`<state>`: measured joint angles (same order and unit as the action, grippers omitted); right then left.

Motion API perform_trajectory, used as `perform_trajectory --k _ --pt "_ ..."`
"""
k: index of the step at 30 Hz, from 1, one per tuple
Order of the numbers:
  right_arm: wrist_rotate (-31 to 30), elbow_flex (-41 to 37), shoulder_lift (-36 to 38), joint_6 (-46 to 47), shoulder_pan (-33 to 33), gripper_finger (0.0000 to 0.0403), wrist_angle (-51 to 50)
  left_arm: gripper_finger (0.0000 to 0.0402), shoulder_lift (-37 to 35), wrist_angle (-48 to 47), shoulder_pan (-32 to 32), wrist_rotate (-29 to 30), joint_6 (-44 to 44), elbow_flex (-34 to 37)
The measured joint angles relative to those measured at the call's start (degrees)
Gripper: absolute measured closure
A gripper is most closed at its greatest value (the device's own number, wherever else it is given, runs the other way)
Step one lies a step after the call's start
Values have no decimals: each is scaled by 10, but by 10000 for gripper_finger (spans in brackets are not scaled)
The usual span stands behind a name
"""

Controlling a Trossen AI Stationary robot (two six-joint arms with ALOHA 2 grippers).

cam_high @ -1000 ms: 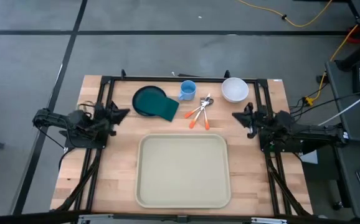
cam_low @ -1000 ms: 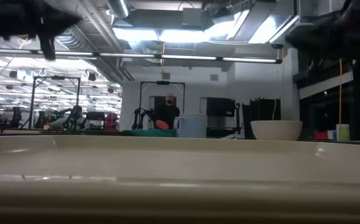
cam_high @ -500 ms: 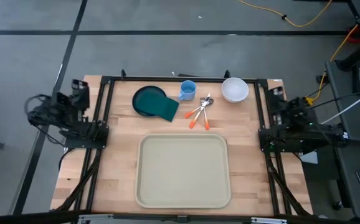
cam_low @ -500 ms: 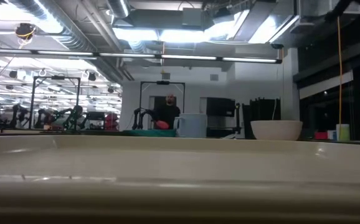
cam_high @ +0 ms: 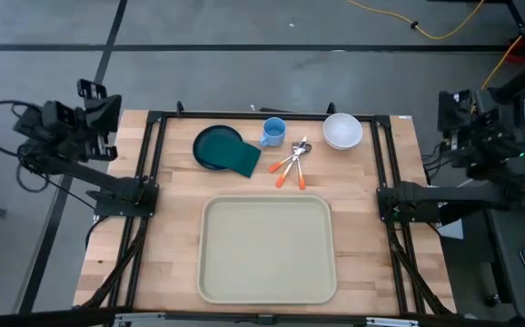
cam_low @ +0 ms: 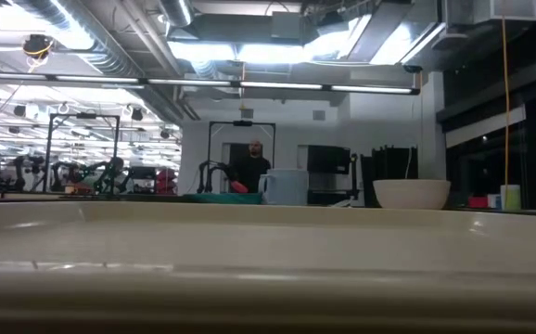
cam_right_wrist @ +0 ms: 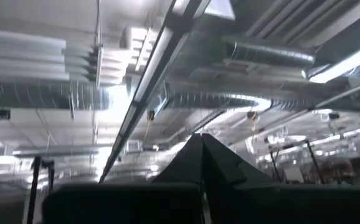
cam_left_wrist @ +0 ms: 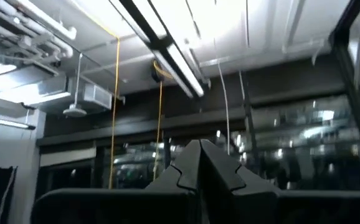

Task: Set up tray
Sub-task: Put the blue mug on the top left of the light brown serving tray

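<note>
The beige tray lies flat on the wooden table near its front edge, nothing in it; its rim fills the foreground of the low view. My left gripper is raised beyond the table's left edge, shut and empty; in the left wrist view its closed fingers point up at the ceiling. My right gripper is raised beyond the table's right edge, shut and empty, also pointing up in the right wrist view.
Along the far edge lie a dark teal plate with a dark green napkin overlapping it, a blue cup, orange-handled cutlery and a white bowl. A person stands far behind the table.
Both arms have drawn back from over the table's sides: the left gripper has gone up and out past the left edge, the right gripper up and out past the right edge. Both have tipped upward and left the low view. The dishes and tray have stayed put.
</note>
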<state>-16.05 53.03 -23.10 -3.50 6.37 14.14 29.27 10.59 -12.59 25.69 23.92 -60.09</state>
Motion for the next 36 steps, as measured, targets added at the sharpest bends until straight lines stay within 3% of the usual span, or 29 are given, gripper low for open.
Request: perform_trajectory --k 6,15,20,25,31,36 --pt "0 162 -131 0 0 397 -133 397 80 -74 0 72 -3 -116" --pt "-12 358 -292 4 0 397 -325 400 148 -264 0 72 -76 -209" --pt "-28 442 -350 5 0 397 -423 397 167 -308 0 78 -103 -233" --pt "-31 486 -393 35 0 397 -484 398 182 -329 0 87 -113 -239" --pt "-126 493 -428 111 31 397 -599 399 203 -368 1 260 -133 -239" --pt "-126 493 -462 151 66 397 -659 396 216 -406 16 305 -157 -239"
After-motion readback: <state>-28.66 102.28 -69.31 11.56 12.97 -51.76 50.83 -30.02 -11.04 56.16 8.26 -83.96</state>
